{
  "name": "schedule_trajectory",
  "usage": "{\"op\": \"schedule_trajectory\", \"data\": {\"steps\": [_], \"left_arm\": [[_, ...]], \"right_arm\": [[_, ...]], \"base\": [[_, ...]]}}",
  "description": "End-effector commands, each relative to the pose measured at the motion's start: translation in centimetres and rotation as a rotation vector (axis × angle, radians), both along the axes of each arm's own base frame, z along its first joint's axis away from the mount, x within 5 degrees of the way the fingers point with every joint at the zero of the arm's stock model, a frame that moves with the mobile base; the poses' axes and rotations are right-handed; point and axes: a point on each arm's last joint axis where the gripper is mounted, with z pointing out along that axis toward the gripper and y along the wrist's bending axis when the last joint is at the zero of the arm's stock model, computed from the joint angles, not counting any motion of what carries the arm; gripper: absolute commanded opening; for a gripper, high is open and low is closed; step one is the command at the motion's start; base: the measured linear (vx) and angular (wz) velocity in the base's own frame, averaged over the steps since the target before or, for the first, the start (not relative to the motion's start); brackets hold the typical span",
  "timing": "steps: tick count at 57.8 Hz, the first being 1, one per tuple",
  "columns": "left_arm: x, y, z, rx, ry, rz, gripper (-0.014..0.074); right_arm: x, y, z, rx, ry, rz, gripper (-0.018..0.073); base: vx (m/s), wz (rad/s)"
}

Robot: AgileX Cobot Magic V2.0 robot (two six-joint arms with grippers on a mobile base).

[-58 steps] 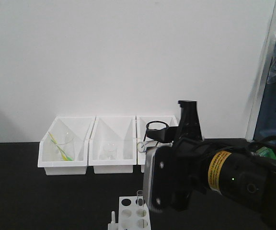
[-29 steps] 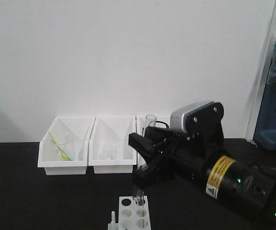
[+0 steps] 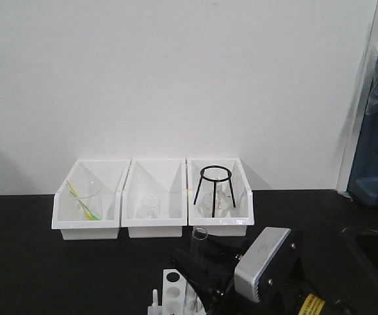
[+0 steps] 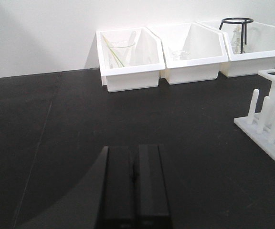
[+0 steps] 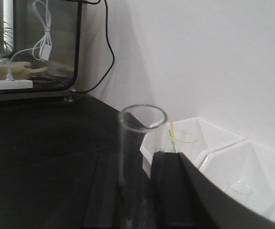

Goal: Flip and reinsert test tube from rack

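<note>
The test tube [image 5: 140,138] is being pinched between the dark fingers [image 5: 170,186] of the right gripper [image 5: 136,188], with its open mouth pointing up. It is being held right at the far corner of the rack [image 3: 176,289]. Whether it is already over a hole cannot be told.

The glass is smooth, so it could slip or tilt if the pinch is loosened too early. If it is lowered off-centre, a hole's rim could be struck, and the rack pushed or the glass cracked.

The right arm is being held low over the black table [image 4: 56,143], in front of the white bins [image 3: 87,228]. The left gripper [image 4: 134,181] is being held with its fingers pressed together and empty, low over the table, with the rack to its right.
</note>
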Motion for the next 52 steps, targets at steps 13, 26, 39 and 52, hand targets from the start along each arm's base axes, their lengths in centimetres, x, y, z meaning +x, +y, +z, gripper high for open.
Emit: {"op": "schedule_trajectory", "data": {"steps": [13,26,39,52], "left_arm": [[0.0,-0.1,0.9,-0.021,-0.088,-0.013,-0.0006],[0.0,-0.1,0.9,-0.021,-0.088,-0.013,-0.0006],[0.0,-0.1,0.9,-0.021,-0.088,-0.013,-0.0006],[0.0,-0.1,0.9,-0.021,-0.088,-0.013,-0.0006]], "right_arm": [[0.6,0.7,0.9,0.09,-0.071,0.047,-0.0007],[2.2,2.0,-0.1,0.071,-0.045,0.072,-0.0007],[2.7,2.3,-1.7,0.042,-0.001,0.073,-0.0006],[3.4,2.8,-4.6,0.026,0.061,0.084,0.0014]], "base": [[0.0,0.0],[0.0,0.0],[0.0,0.0],[0.0,0.0]]}}
